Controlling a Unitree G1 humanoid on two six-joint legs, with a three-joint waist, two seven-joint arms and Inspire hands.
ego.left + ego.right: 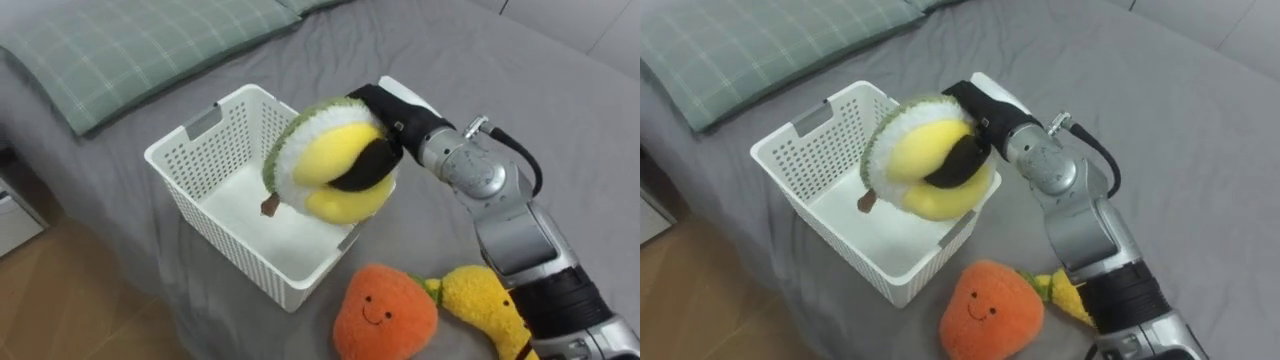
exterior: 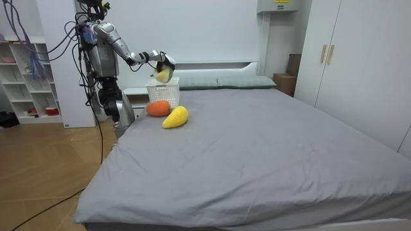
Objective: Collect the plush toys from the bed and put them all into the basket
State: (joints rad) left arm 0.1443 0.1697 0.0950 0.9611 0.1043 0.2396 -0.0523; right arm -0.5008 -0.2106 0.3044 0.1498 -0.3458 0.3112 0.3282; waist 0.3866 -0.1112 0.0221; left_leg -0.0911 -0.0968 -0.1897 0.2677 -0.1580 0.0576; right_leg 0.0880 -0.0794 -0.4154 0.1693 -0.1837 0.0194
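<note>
Now | bed (image 1: 520, 90): grey, robot stands at its side | basket (image 1: 190, 165): white, on bed | plush (image 1: 325, 150): yellow-green, round, hangs over basket's right half, so I judge the drop goes straight down | orange toy (image 1: 385, 310), yellow toy (image 1: 485, 300): on bed just beside basket | right hand (image 1: 368, 168): fingers curled round plush from the right
</note>
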